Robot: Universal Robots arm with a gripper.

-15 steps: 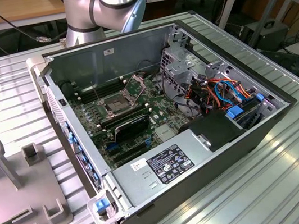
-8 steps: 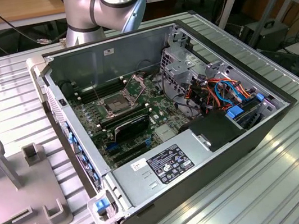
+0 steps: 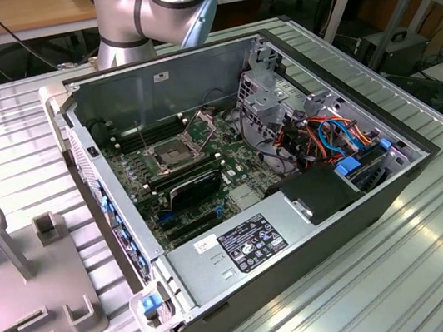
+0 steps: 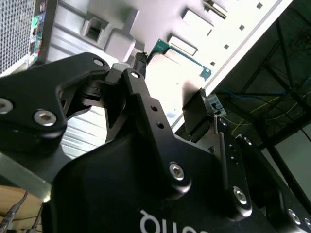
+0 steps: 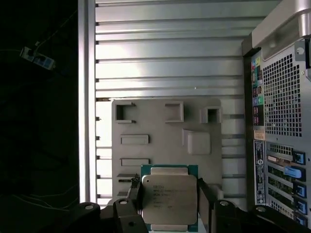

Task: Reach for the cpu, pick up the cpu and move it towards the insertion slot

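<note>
The pincer (image 5: 169,199) grips the cpu (image 5: 169,199) (above the grey fixture plate (image 5: 160,121)).

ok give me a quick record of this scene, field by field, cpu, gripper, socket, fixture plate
cpu: between the gripper's fingers, over the grey fixture plate
gripper: fingers either side of the cpu; grip cannot be confirmed
insertion slot: on the motherboard inside the open computer case, latch raised, socket unoccupied
fixture plate: on the slatted metal table, beside the case
</note>
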